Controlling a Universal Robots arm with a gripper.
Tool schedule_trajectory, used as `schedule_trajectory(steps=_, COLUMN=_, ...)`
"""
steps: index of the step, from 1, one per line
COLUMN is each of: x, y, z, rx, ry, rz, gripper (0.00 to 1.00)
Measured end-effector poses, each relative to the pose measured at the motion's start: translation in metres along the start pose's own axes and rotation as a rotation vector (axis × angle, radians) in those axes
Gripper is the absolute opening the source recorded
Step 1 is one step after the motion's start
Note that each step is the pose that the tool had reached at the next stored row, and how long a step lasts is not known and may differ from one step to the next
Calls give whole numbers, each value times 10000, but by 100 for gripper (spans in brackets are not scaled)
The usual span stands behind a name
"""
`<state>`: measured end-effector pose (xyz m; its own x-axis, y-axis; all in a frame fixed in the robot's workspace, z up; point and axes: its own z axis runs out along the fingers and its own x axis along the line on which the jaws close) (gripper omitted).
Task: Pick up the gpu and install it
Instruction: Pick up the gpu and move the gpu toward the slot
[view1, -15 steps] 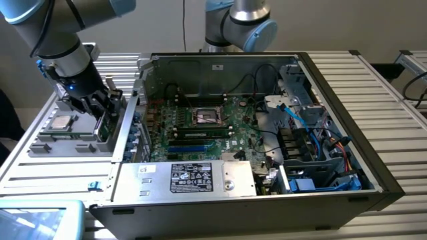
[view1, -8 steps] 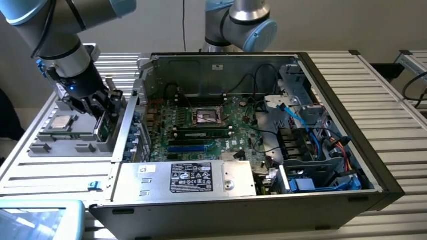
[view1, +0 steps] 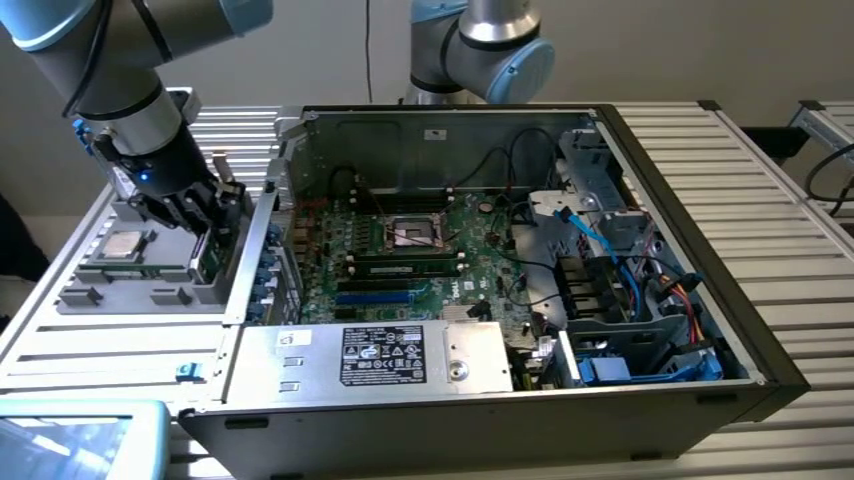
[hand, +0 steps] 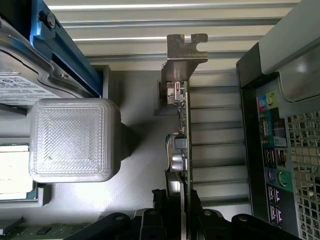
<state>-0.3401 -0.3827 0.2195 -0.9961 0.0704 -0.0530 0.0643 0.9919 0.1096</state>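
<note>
The gpu (view1: 214, 255) stands on edge in a grey holder (view1: 120, 285) to the exterior view's left of the open computer case. My gripper (view1: 203, 222) reaches down onto its top edge. In the wrist view the gpu (hand: 181, 115) shows edge-on: a green board with small parts on one face and a silver end bracket (hand: 186, 50) at its far end. My gripper (hand: 178, 195) has one dark finger (hand: 160, 202) against each face of the card, shut on it. The card still sits in the holder.
The open case (view1: 747, 340) lies beside the holder, with the motherboard (view1: 400, 260), power supply (view1: 387, 355) and cables inside. A second arm (view1: 481, 45) stands behind it. A translucent block (hand: 75, 137), a labelled drive (hand: 20, 87) and the case's rear ports (hand: 275, 150) flank the card.
</note>
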Motion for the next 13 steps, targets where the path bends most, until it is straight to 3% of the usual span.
schedule_trajectory(steps=5, x=4, y=0, z=0, rx=-19, ry=9, rz=1, gripper=29)
schedule_trajectory(steps=9, x=9, y=5, z=-57, rx=-178, ry=39, rz=15, gripper=29)
schedule_trajectory(steps=11, x=10, y=9, z=-105, rx=-231, ry=48, rz=18, gripper=29)
schedule_trajectory(steps=13, x=9, y=15, z=-169, rx=-246, ry=60, rz=21, gripper=29)
